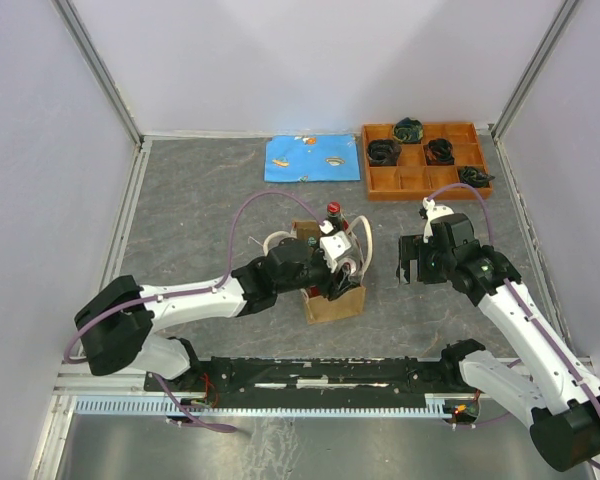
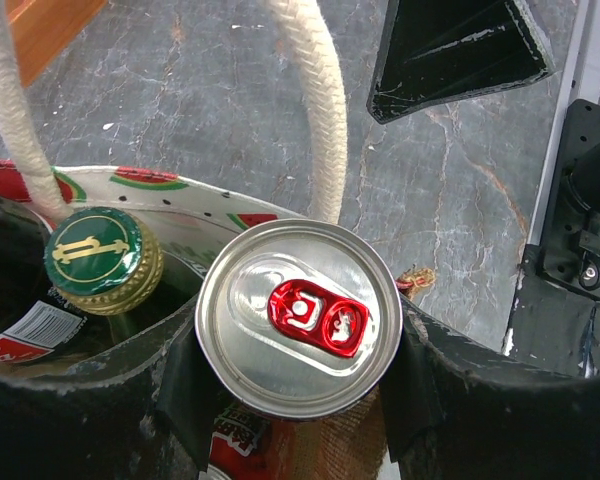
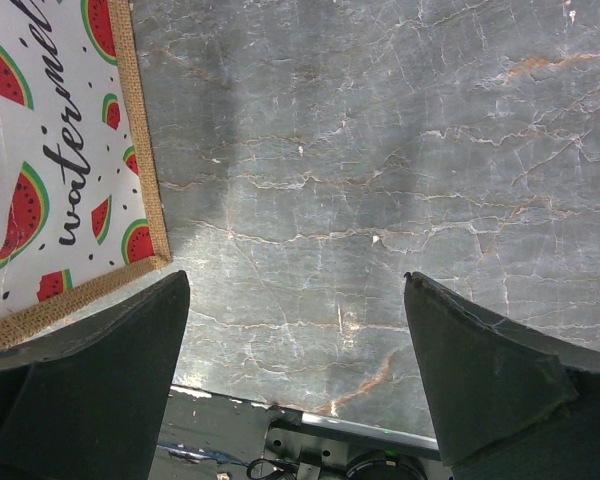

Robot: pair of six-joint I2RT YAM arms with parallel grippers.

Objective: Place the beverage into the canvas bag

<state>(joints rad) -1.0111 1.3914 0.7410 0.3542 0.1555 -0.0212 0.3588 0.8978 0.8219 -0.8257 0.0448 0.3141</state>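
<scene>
Two arms over worktop [image 1: 200, 200]. Left arm stretched from near-left corner toward centre, wrist bent down over canvas bag [image 1: 332, 305]. Left gripper [image 1: 338, 262] part-spread, fingers [image 2: 80, 410] clamped on sides of beverage can [image 2: 298, 330]. Can upright at bag mouth, beside green-capped bottle [image 2: 100, 255]. Bag stands mid-worktop. Right gripper [image 3: 295, 290] spread wide, gripping nothing, just right of bag.

The canvas bag [image 1: 335, 305] is tan, with a white watermelon print. The can [image 2: 298, 318] is silver-topped, its tab red.

Grey table [image 1: 200, 215]; canvas bag [image 1: 336, 305]; tray [image 1: 425, 192]; cloth [image 1: 313, 158]
</scene>
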